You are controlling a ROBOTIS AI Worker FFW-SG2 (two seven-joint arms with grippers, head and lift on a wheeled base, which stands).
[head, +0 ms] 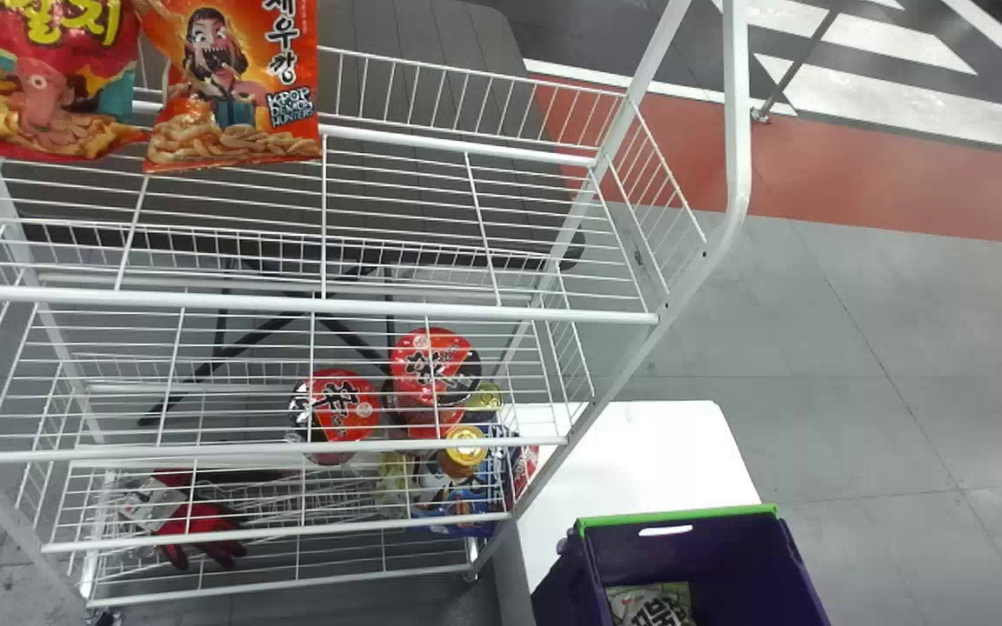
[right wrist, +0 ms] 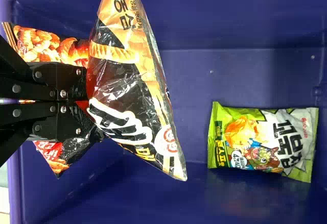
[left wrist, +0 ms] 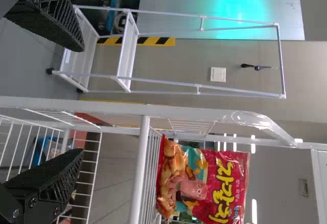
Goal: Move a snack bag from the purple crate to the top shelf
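The left gripper was beside the rack, its 2 fingers spread wide with nothing between them. On the left of the top shelf, 2 bags stood side by side, 1 red and 1 orange. A bag swung in too far left could have knocked the orange 1 over; the bare wires to its right looked the safer spot.

Farther right, over the purple crate, the right gripper had its 2 fingers pinched together on the black bag. Its film was creased and fanned out past the fingertips, so the hold was likely on slack wrapping, and a jolt could have let it slip or twist. A hard squeeze might have crushed the snacks or split the film.

The crate's wall was near, and a lift begun sideways could have snagged the bag there. After that, too low a carry might have caught it on the shelf's rail. The green bag lay apart inside, unlikely to interfere.
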